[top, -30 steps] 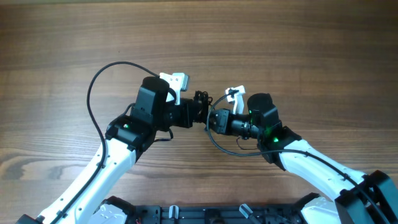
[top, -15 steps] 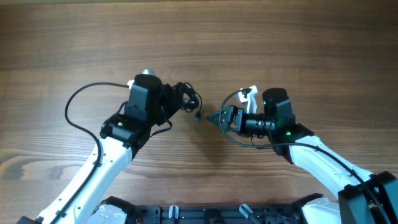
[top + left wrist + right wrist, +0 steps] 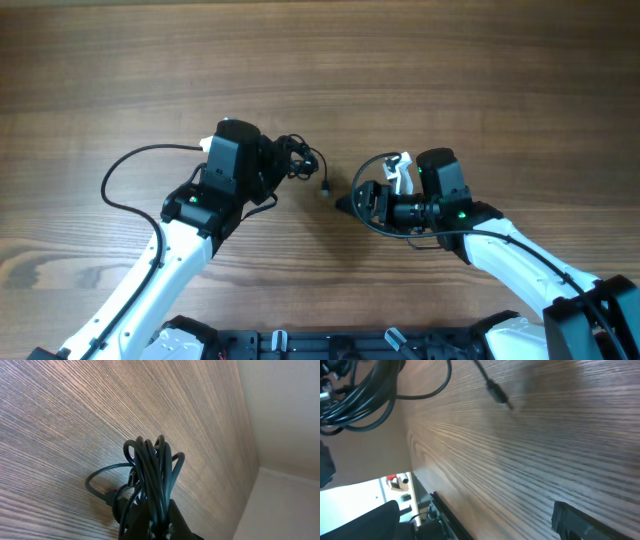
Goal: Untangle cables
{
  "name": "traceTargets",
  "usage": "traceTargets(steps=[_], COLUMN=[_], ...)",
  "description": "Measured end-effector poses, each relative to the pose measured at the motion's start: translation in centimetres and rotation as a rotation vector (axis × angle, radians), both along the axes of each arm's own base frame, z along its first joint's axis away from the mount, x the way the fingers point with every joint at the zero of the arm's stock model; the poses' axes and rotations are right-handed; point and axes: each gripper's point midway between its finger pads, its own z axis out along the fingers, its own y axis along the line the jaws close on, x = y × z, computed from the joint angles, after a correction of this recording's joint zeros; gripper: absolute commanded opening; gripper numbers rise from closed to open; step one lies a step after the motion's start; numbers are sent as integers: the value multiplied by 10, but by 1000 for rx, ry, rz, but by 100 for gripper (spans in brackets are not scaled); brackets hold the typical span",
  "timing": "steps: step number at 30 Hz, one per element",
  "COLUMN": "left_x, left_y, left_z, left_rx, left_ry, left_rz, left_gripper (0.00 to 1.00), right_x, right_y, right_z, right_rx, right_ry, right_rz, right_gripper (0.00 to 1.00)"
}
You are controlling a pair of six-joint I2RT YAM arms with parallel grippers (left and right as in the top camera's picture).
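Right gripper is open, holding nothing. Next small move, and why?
Probably ease the right gripper forward onto the loose plug end and close on it. The left gripper is shut on the bundled cables, and that plug end sticks out of the bundle, toward the right gripper's open jaws. Pulling it away might draw one cord out.

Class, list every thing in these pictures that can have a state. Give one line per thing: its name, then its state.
cables: tangled into one bundle, clamped at the left gripper's tips.
plug end: trailing loose from the bundle, held by no gripper.
left gripper: shut on the cables.
right gripper: open, empty, apart from the cables.
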Motion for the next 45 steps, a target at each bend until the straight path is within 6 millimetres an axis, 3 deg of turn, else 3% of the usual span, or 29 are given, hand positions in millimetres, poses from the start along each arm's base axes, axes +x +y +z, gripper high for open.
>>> traceTargets(steps=[11,12,14,18,32,33,34,35,36,38,39,41,43,45], left_x=[-9,-13,-21,-44,-45,-45,-45,-45,-45,-42,-41,-36,-32,-21], left_y=[-4,-1,4,19,23,23,23,24,24,30,35,45,49,47], left_z=[-6,-10,-19,-38,-40,-40,-40,-40,-40,-41,-41,-41,-40,-33], left_rx=[-77,-83,-104,-158,-216,-217,-217,-213,-215,-192,-164,-98,-51,-2], left_ry=[90,127,205,400,449,449,448,445,447,424,405,354,313,232], left_rz=[48,74,149,381,501,503,504,506,510,534,541,541,505,427], left_gripper=[4,5,19,4,4,15,35,48,58,69,70,63,54,53], right_x=[-2,-1,0,2,9,9,9,9,8,9,9,10,12,13], right_y=[-10,-10,-12,-14,-20,-20,-20,-20,-19,-20,-20,-21,-22,-23], right_z=[-14,-15,-16,-18,-23,-24,-25,-25,-26,-28,-29,-30,-31,-32], right_rx=[-72,-77,-87,-103,-150,-156,-163,-170,-175,-196,-204,-219,-231,-237], right_ry=[39,38,35,30,10,8,5,1,-2,-10,-13,-17,-22,-24], right_rz=[-41,-45,-52,-65,-103,-105,-105,-105,-105,-111,-115,-125,-133,-138], right_gripper=[100,100,100,100,100,100,100,100,100,100,100,100,100,100])
